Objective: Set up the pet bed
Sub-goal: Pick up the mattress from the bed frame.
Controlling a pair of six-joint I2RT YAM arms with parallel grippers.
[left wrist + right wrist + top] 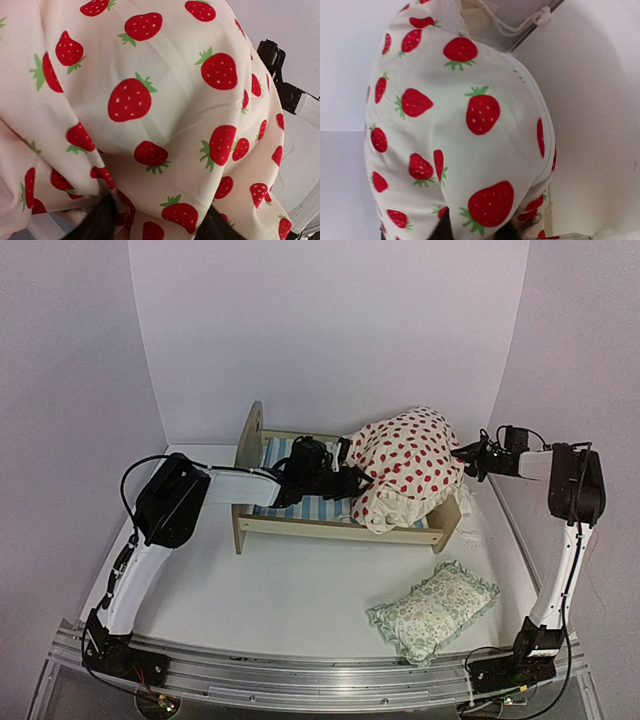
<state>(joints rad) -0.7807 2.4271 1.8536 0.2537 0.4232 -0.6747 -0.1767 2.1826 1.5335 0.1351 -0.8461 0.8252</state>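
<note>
Progress about halfway, at a guess. Wooden pet bed [310, 510] at the middle of the bench [280, 590], upright on its legs, headboard to the left, striped base bare over the head half. Cream blanket [405, 465] with red strawberries bunched in a tall heap over the foot end, not yet flat in the frame. At the heap's left side, left claw [347, 478] closing on a fold, fabric filling the gap between its dark fingers [100, 222] in the wrist view. At the opposite side, right claw [462, 455] likewise closing on the cloth. Green floral pillow [433, 610] on the bench near the right arm's base, well apart from the bed, untouched. Leaves, by the look of it: spreading the blanket flat over the base, then setting the pillow by the headboard.
</note>
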